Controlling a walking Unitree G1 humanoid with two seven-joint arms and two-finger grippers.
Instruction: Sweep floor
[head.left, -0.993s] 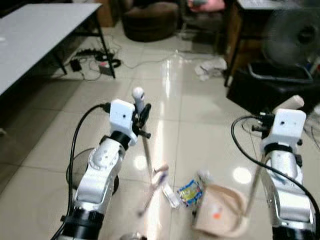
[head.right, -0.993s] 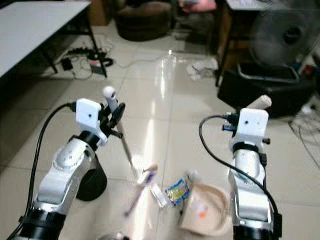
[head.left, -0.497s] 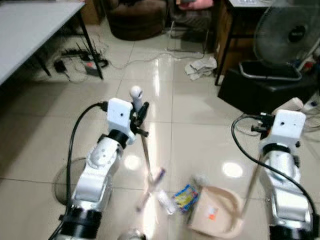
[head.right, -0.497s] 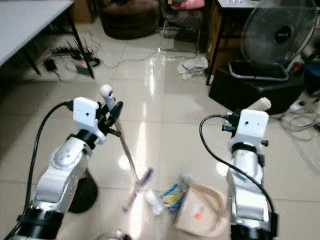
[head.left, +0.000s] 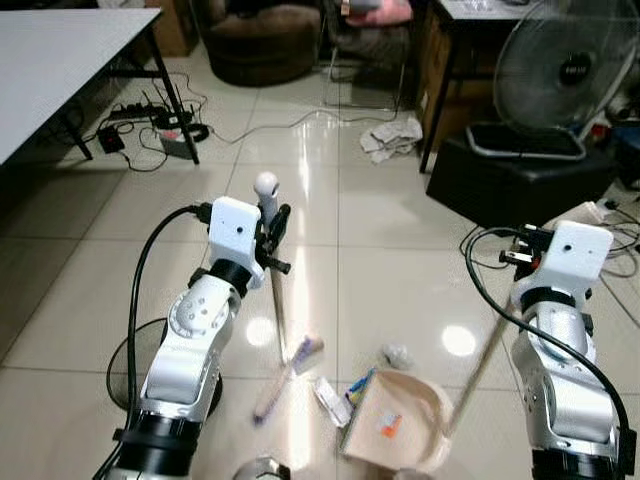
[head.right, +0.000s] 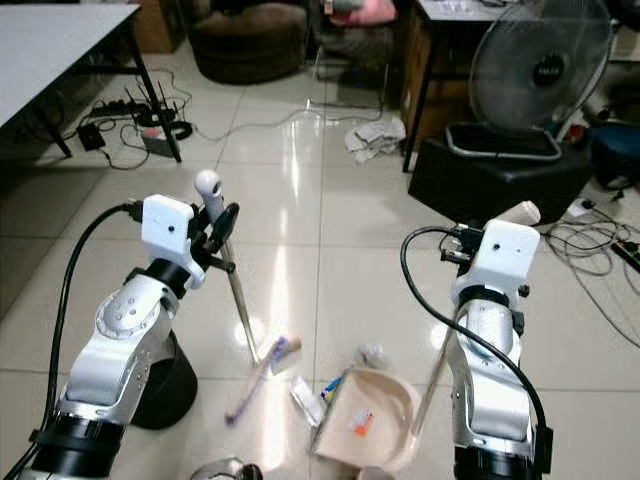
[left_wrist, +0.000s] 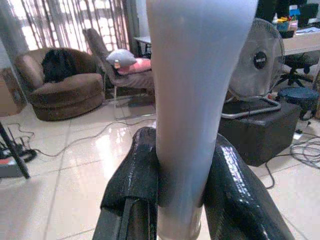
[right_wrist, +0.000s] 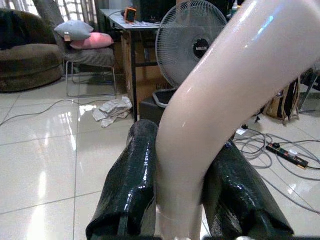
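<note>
Floor: glossy cream tiles (head.left: 380, 290) — scattered wrappers (head.left: 330, 398)
Left gripper (left_wrist: 175, 200): clamped on white broom handle (head.left: 272, 265)
Right gripper (right_wrist: 182, 200): clamped on beige dustpan handle (right_wrist: 220, 100) — beige dustpan (head.left: 395, 425) resting on tiles

Two silver, segmented arms with black joint rings. White boxy wrist housings above each: left gripper (head.left: 272, 228), right gripper (right_wrist: 175, 200). Glossy black fingers (left_wrist: 135, 180), rounded and thick. Black cable looped off each wrist; small dark screws on the silver shells.
</note>
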